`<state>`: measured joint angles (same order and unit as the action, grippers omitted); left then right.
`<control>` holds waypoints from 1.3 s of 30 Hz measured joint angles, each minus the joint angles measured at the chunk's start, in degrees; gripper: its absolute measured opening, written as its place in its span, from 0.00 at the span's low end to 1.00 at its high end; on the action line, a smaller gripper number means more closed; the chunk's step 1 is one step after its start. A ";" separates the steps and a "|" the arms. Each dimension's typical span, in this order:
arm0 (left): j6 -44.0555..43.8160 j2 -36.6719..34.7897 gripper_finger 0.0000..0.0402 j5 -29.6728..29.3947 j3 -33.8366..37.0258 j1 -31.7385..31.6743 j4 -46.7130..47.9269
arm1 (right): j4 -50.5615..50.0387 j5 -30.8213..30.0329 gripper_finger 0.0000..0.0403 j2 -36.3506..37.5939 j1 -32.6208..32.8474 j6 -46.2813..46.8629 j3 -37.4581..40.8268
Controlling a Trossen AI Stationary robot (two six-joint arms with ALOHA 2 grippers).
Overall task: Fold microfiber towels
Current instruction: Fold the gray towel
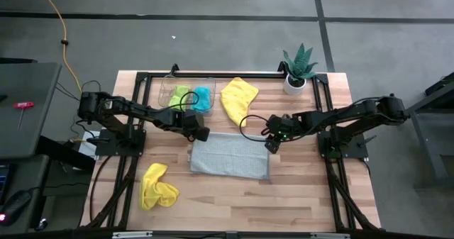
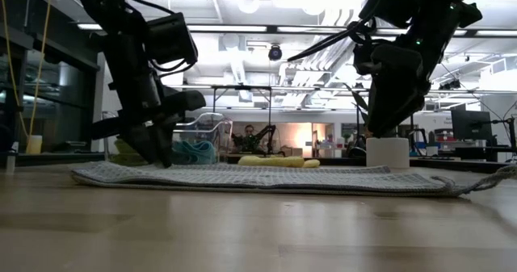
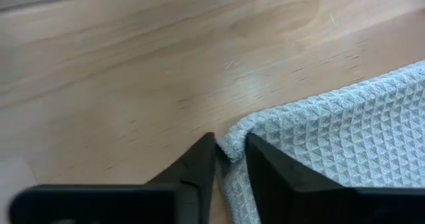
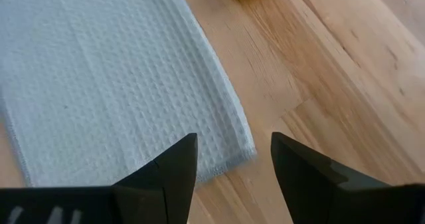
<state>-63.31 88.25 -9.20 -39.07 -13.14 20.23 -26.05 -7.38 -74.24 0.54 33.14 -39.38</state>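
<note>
Grey towel (image 3: 345,137) corner between left claw (image 3: 230,159) fingers

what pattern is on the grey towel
A waffle weave on the grey towel, clearest in the left wrist view.

A wooden bench (image 1: 305,189) stands on a grey floor (image 1: 213,47). Near its back edge sits a clear plastic tray (image 1: 169,90). A green plant in a white pot (image 1: 296,72) stands at the back right corner. A black metal frame (image 1: 213,75) runs along the back edge. A yellow cable (image 1: 64,37) trails across the floor beyond the left side.
</note>
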 joint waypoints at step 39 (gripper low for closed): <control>1.99 0.00 0.01 -0.42 -0.02 0.06 -0.42 | 23.54 3.13 0.38 -0.07 -2.78 52.14 16.33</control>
<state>-61.32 88.25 -9.61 -39.09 -13.08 19.81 -2.52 -4.25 -74.30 -2.24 85.27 -23.05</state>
